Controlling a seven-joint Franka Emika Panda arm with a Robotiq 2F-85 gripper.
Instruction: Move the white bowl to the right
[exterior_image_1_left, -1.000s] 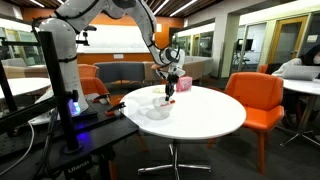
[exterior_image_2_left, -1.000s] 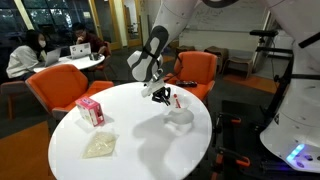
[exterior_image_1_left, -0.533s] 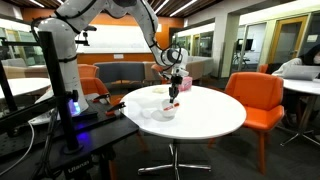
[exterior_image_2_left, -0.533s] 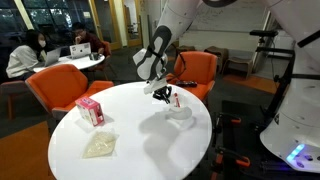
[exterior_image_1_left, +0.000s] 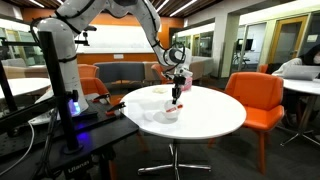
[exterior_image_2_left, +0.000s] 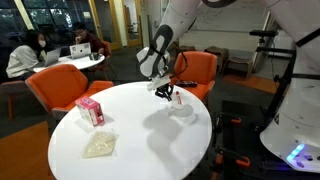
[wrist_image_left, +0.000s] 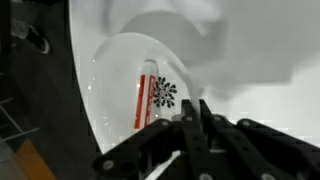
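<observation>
The white bowl (exterior_image_1_left: 169, 111) is small, shallow and round, with a red-and-white tube and a dark flower mark inside it in the wrist view (wrist_image_left: 135, 85). It is on or just above the round white tabletop (exterior_image_1_left: 215, 118), near the table's edge (exterior_image_2_left: 181, 109). My gripper (exterior_image_1_left: 176, 95) hangs over it, fingers pointing down. In the wrist view the fingers (wrist_image_left: 195, 118) are pressed together on the bowl's rim. The gripper also shows in an exterior view (exterior_image_2_left: 166, 92).
A small pink box (exterior_image_2_left: 90, 110) and a crumpled pale wrapper (exterior_image_2_left: 100, 146) lie on the tabletop away from the bowl. Orange chairs (exterior_image_1_left: 255, 95) ring the table. The robot's base and a black stand (exterior_image_1_left: 60, 80) are beside the table.
The gripper and the white bowl have moved together across the tabletop, to the right in one exterior view and away from the front edge in the other. The fingers stay closed.
</observation>
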